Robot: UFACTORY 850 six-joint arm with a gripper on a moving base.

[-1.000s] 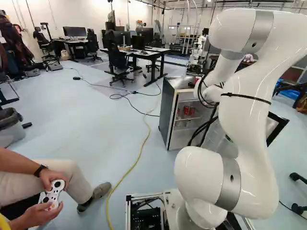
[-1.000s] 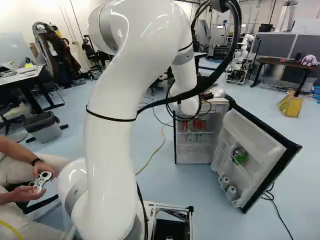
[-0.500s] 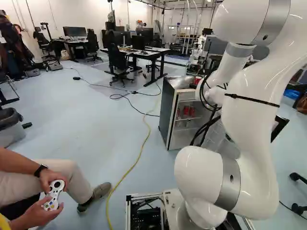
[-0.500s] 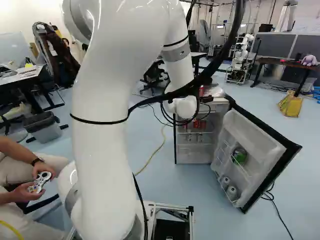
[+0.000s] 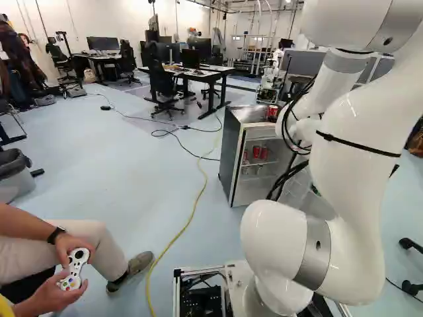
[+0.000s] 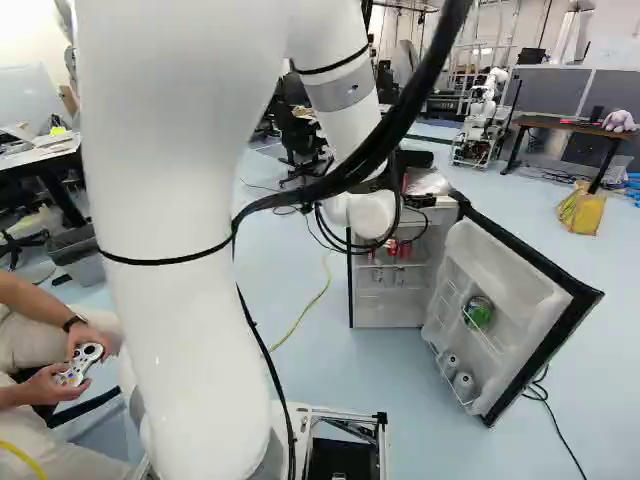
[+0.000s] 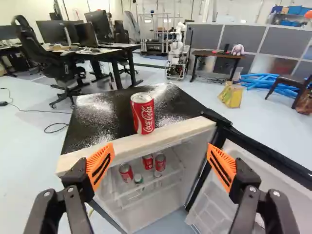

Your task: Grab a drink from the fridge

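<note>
Arm [image 5: 353, 158]: has drawn back toward the base.
Tool [image 7: 160, 147]: fingers wide apart, holding nothing.
Red can [image 7: 143, 113]: upright on the fridge [image 7: 170, 133], at its near edge, ahead of the tool.
Meaning: drink probably out and released; retreat likely.

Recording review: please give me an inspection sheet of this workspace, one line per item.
Surface: the fridge's dark, glossy top; a red can stands upright near its pale front edge.
Job's things: fridge door open; inside, three red cans and a green-topped item; the door's racks hold a green item and two grey cans.
Clutter: yellow bag and blue tubing on the floor beyond the fridge.
Gripper: open, nothing gripped.
Cables: black ones looped along the arm; a yellow one on the floor.
Surroundings: desk with monitors, office chair, another robot.
</note>
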